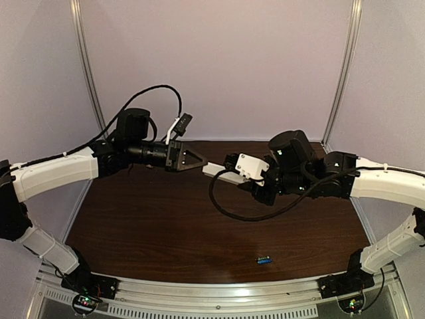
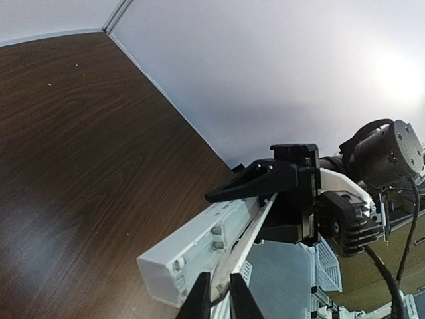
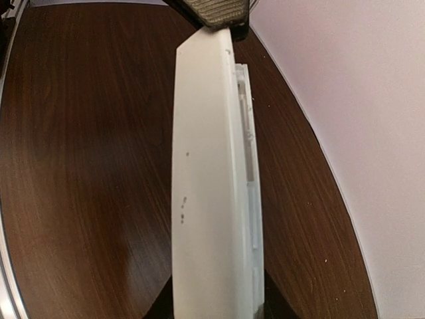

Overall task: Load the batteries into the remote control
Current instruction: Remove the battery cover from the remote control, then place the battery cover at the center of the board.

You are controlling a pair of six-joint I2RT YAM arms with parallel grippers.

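Clamping the remote control (image 1: 219,173) aloft, right gripper (image 1: 232,167) braces it so left gripper (image 1: 201,163), pinching the cover strip (image 3: 244,119), can seemingly open it.

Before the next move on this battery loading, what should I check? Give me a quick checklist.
1. Is the right gripper clamped on the remote control: ok.
2. Is the remote control off the table: ok.
3. Is the left gripper at its free end: ok.
4. Is the left gripper holding anything: ok, the cover strip.
5. Is every battery loaded: not ok, two batteries lie on the table.
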